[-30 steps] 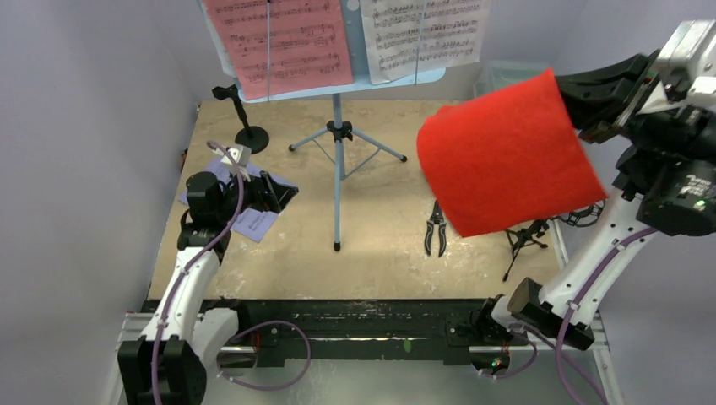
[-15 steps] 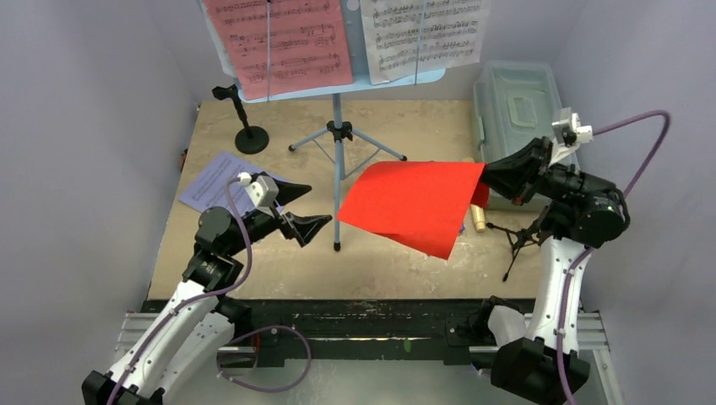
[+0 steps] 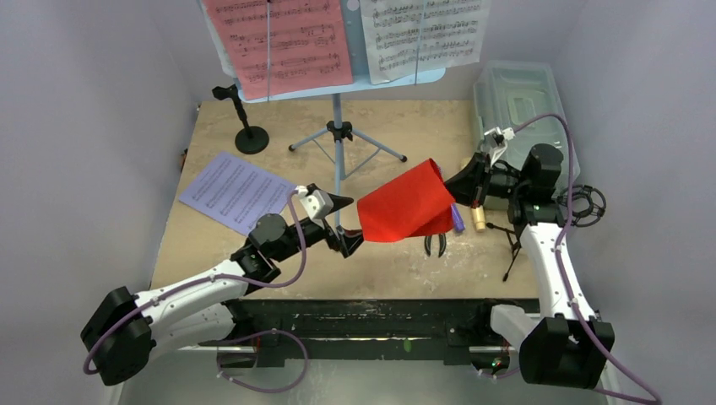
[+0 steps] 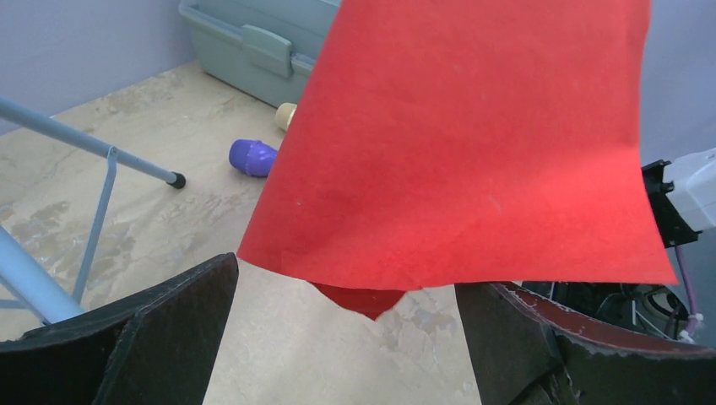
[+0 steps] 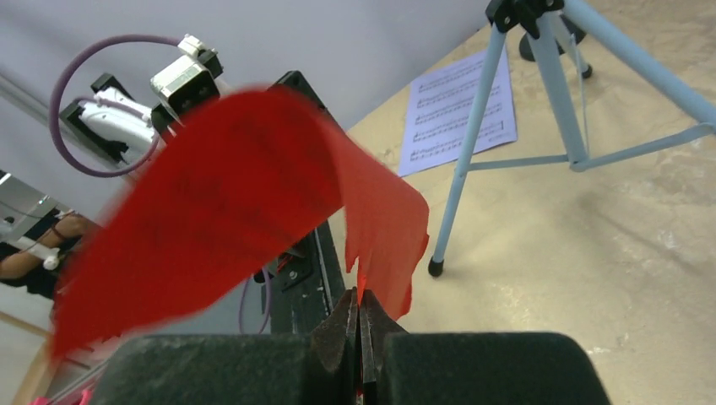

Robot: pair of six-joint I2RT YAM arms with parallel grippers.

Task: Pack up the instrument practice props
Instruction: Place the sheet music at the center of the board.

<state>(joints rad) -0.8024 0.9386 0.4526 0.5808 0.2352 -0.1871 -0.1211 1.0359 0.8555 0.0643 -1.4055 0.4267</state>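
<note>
Change: red sheet (image 3: 405, 202), centre-right, curls tighter than half a second ago | right gripper (image 3: 456, 183) pinches its edge; left gripper (image 3: 346, 223), jaws apart, has reached in beside it | Around: music desk leg (image 3: 337, 169) crowds left gripper; pliers (image 3: 436, 245) lie beneath sheet.

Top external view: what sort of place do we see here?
Probably a robot test cell staged as a music practice corner: plain walls box in a small table, a left arm and right arm are bolted at its edge, and a music stand carries sheet-music pages.
</note>
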